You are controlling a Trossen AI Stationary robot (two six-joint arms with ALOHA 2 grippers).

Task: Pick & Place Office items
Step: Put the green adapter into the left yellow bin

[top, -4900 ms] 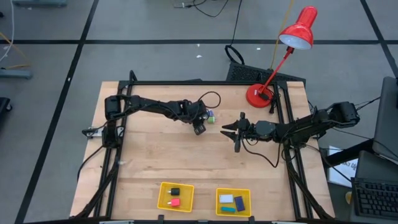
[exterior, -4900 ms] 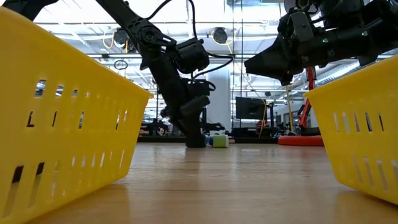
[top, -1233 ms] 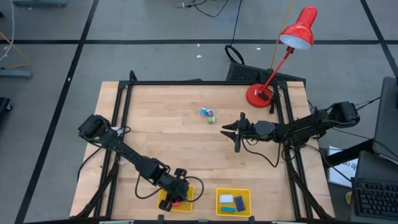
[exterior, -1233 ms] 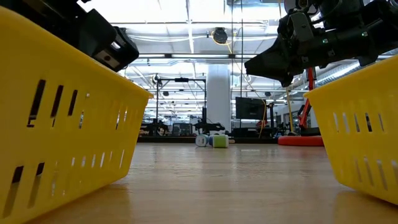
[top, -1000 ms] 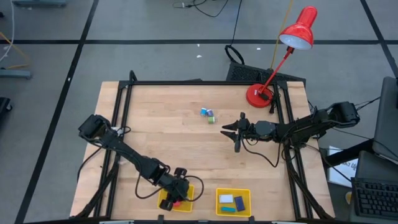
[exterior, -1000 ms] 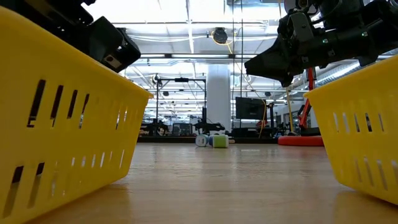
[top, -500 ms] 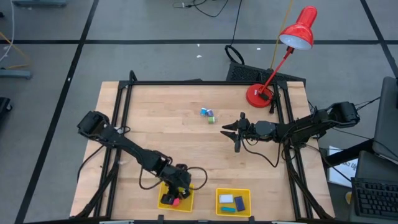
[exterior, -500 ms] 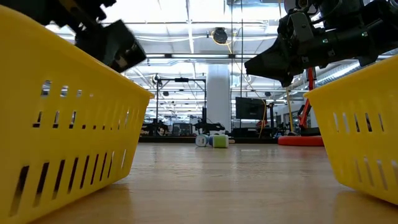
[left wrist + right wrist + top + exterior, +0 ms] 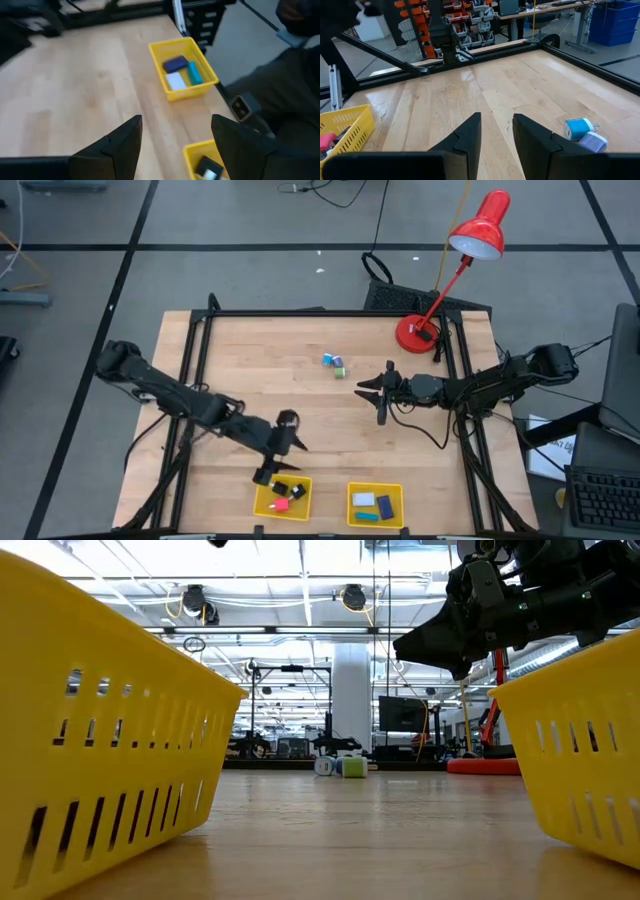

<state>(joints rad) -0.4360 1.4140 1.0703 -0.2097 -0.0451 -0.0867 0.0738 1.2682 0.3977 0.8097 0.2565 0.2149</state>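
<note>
My left gripper (image 9: 278,463) (image 9: 175,145) hangs open high above the far rim of the left yellow tray (image 9: 262,502), touching nothing. That tray holds two black items (image 9: 286,488) and a pink-red one (image 9: 279,504). The right yellow tray (image 9: 352,510) (image 9: 210,80) holds a white (image 9: 364,500), a dark blue (image 9: 385,504) and a teal item (image 9: 367,517). A light blue item (image 9: 328,360) (image 9: 577,128), a purple one and a green one (image 9: 339,367) lie together on the far part of the table. My right gripper (image 9: 372,395) (image 9: 496,135) waits open, right of them.
A red desk lamp (image 9: 440,290) stands at the table's far right corner. A black frame (image 9: 300,313) edges the table's far side and both flanks. Bare wood (image 9: 320,430) lies between the three loose items and the trays. In the low view both tray walls (image 9: 100,740) (image 9: 590,760) flank the picture.
My left gripper has risen out of the left tray and drawn back toward the far edge, leaving the low view upward. A second black item now lies in that tray beside the pink-red one. My right arm has kept still.
</note>
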